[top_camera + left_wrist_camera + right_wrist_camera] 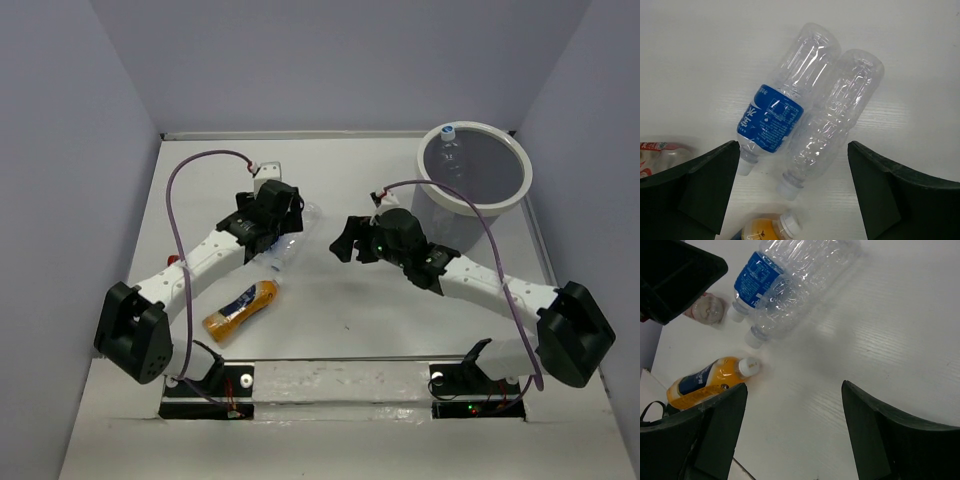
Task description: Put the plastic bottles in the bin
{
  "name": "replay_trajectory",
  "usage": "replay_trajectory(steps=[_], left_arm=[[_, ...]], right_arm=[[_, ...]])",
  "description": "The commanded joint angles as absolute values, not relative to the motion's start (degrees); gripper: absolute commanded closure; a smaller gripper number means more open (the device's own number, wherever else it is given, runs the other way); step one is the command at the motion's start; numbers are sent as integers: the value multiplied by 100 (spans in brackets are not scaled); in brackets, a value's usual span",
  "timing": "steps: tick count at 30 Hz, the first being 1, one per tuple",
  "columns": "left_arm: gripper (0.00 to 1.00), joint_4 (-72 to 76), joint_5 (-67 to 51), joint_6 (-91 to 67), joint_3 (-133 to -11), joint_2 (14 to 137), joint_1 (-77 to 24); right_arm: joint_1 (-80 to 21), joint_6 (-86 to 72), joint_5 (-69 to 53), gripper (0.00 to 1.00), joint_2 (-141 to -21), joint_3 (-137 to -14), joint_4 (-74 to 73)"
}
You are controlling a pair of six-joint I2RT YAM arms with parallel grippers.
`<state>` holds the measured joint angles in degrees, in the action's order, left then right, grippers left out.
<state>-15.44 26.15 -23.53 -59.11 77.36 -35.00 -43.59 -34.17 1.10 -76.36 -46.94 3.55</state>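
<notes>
Wide open and empty, my left gripper [792, 190] hangs directly over the blue-label bottle [771, 117] and clear bottle [835, 120] (side by side, touching), their long axes slanting between my fingers [705, 185].

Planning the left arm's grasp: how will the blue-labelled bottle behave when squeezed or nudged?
The blue-labelled bottle looks empty and thin-walled, so probably light and easily dented. Lying on its side, it may roll, though the clear bottle alongside could block it.
</notes>
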Motion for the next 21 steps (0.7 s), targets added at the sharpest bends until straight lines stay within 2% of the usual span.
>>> replay_trajectory(steps=[1,9,21], left_arm=[[6,-1082,1628,-2259,-6047,7752,-3471],[9,-967,932,-1881,-5810,8059,-3727],[9,-1063,1731,-1890,-6117,9140,-3797]], right_arm=[[-4377,-3577,763,18,-7348,-4632,853],[-4377,-3498,1178,21,-6601,-4316,853],[-4377,-3322,545,23,-5898,-4149,721]])
